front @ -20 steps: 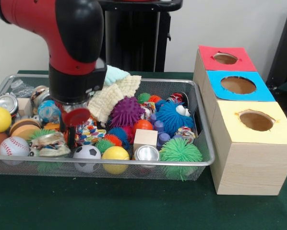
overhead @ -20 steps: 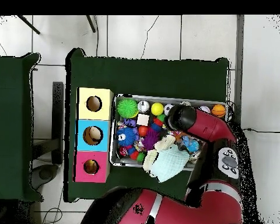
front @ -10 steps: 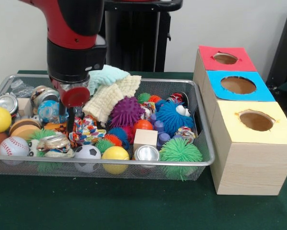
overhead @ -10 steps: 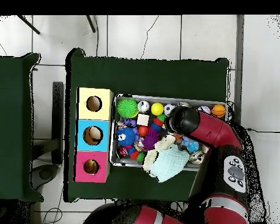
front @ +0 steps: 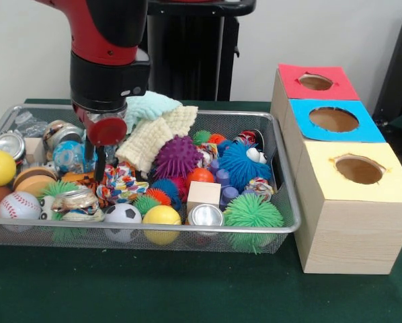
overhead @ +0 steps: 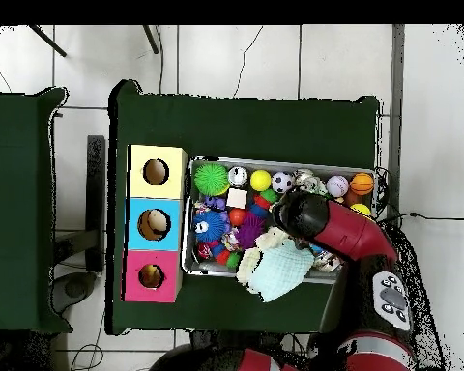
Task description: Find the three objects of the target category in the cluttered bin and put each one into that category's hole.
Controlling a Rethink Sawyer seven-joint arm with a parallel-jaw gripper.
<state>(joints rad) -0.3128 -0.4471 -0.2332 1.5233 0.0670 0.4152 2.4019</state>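
Hand (front: 99, 160) low over the bin (front: 282, 202), toward the end farthest from the three boxes (front: 349, 215); spread open, holding nothing. Target category unclear; crushed can (front: 71, 200) just below and in front, holes well off across the bin

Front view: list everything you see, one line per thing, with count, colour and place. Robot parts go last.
Wire bin: one, silver mesh, on the green table.
Sorting boxes: three, wooden, tops red, blue, yellow, right of bin, each with a hole.
Spiky balls: several; purple centre, blue right, green front right.
Knitted cloths: cream and mint, draped at the back.
Smooth balls: yellow front, baseball left, soccer ball front.
Metal cans: several, silver; one front, one far left.
Wooden blocks: two, pale, one centre front, one left.
Arm: red and black, over the bin's left half.
Gripper: fingers wide open, empty.
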